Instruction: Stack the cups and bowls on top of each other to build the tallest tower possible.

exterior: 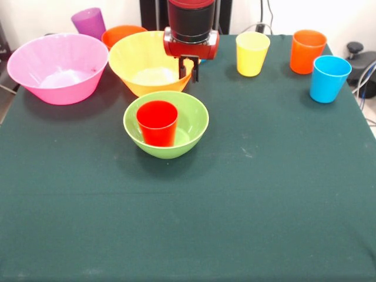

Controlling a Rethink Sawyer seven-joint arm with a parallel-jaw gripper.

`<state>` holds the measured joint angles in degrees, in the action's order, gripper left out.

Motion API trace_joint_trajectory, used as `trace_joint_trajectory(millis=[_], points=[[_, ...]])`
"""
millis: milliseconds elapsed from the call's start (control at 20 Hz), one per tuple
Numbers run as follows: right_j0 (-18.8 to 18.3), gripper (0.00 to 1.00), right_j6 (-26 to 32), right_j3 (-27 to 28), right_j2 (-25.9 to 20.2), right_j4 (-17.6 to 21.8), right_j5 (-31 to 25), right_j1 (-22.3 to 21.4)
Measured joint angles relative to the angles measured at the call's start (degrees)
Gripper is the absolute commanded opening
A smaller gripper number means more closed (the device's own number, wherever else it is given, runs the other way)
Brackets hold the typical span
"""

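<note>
A red cup [157, 122] stands upright inside the lime green bowl [195, 122] near the table's middle, forming a low tower. My gripper [188, 70] hangs just behind and above this pair, at the right rim of the large yellow-orange bowl [138, 59], and holds it. At the left sits the big pink bowl [59, 67], with a purple cup [89, 22] and a small orange bowl [120, 35] behind it. A yellow cup [252, 54], an orange cup [307, 51] and a light blue cup [329, 79] stand apart at the far right.
A dark green cloth [235, 205] covers the table. Black gear and cables [361, 59] lie off the table's right edge.
</note>
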<state>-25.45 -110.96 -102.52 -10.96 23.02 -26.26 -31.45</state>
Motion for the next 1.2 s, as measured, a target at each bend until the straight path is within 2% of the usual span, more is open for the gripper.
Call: trace_joint_trajectory(millis=[500,1200], points=[[0.4,0.0,0.0,0.0,0.4,0.0,0.0,-0.2],[1.0,0.0,0.0,0.3,0.4,-2.0,-5.3,-5.9]])
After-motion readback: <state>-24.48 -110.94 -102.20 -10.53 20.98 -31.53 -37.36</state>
